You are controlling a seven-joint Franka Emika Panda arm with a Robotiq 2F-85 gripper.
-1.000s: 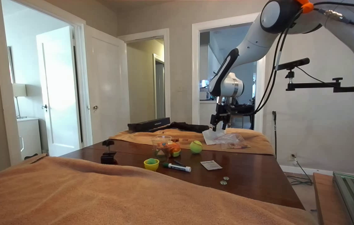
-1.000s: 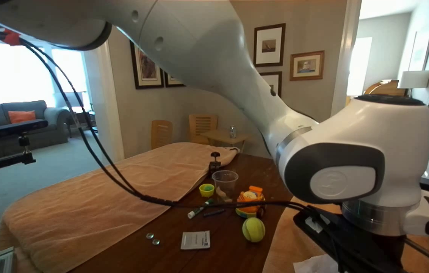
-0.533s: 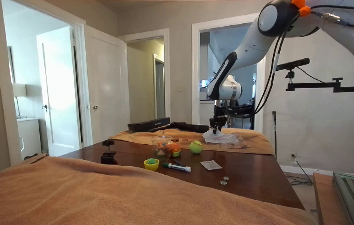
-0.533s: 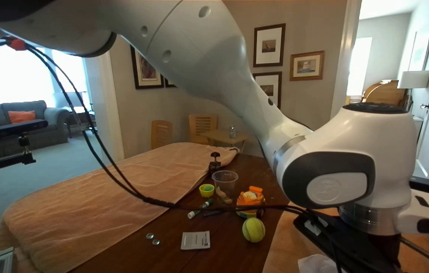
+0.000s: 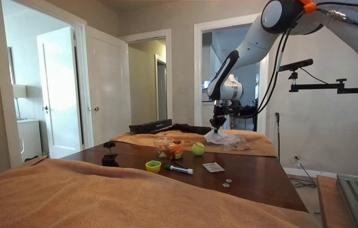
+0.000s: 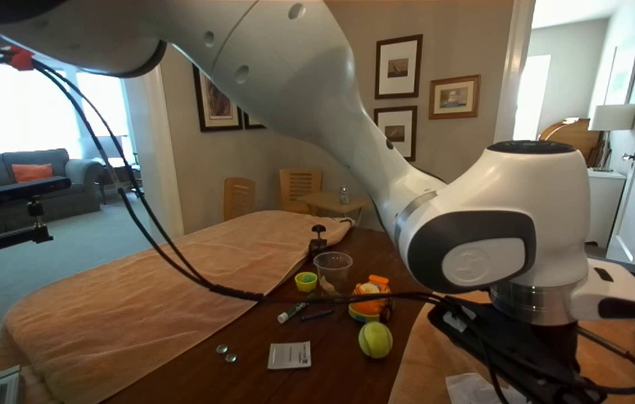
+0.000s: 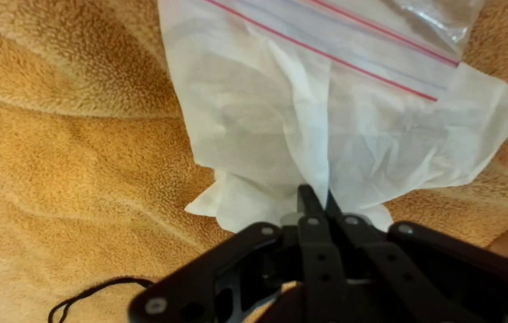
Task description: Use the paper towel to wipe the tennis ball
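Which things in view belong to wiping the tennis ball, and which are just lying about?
Part of the job:
paper towel, pinched in the claw
tennis ball, apart from the paper towel

Just lying about:
plastic bag, partly over the paper towel
toy car
marker
yellow bowl
clear cup
white packet

The white paper towel point(image 7: 249, 146) lies rumpled on a tan cloth point(image 7: 101, 157), one fold pinched in the tool point(image 7: 317, 195), while the yellow-green tennis ball point(image 6: 375, 340), pale seam showing, rests apart on the desk point(image 6: 337, 373).
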